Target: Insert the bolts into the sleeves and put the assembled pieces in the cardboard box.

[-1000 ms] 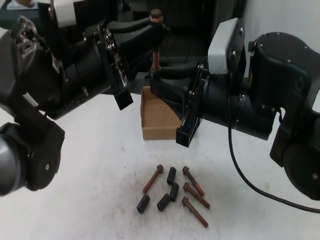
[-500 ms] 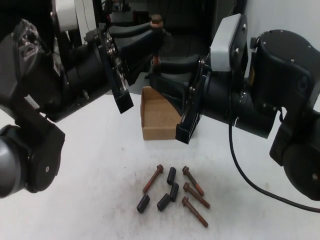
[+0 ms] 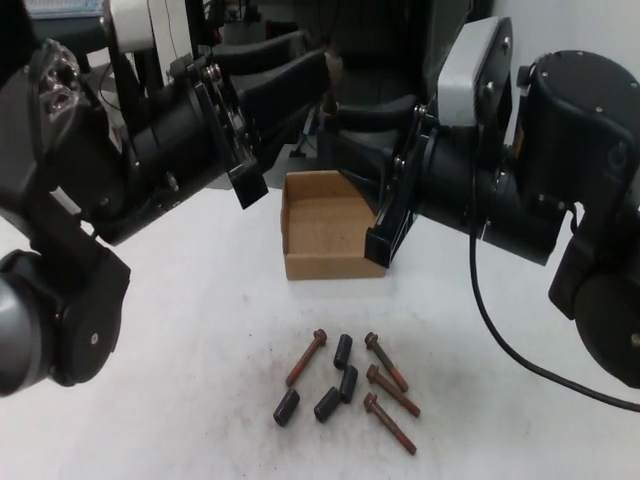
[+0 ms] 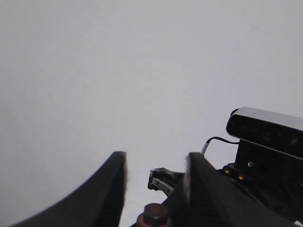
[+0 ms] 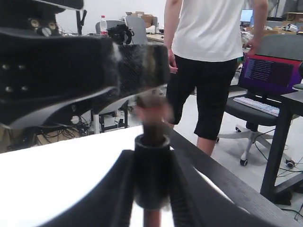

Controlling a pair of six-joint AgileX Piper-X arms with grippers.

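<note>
My right gripper (image 5: 151, 163) is shut on a black sleeve (image 5: 151, 172), held upright in the air above and behind the cardboard box (image 3: 330, 266). A rusty bolt (image 5: 152, 109) stands in that sleeve. Its head (image 4: 154, 215) lies between the fingers of my left gripper (image 4: 154, 163), which stand apart and wider than the head. In the high view the left gripper (image 3: 322, 72) sits just above the right gripper (image 3: 333, 135). Several loose bolts (image 3: 391, 389) and several loose sleeves (image 3: 343, 350) lie on the white table in front of the box.
The box's inside looks bare. White tabletop (image 3: 200, 330) stretches to the left and right of the loose parts. Both arm bodies hang over the back of the table on either side of the box.
The bolt has gone down into the sleeve, and its head no longer sticks up above the left gripper. The left fingers have opened. The right arm shifted right, uncovering more of the box.
</note>
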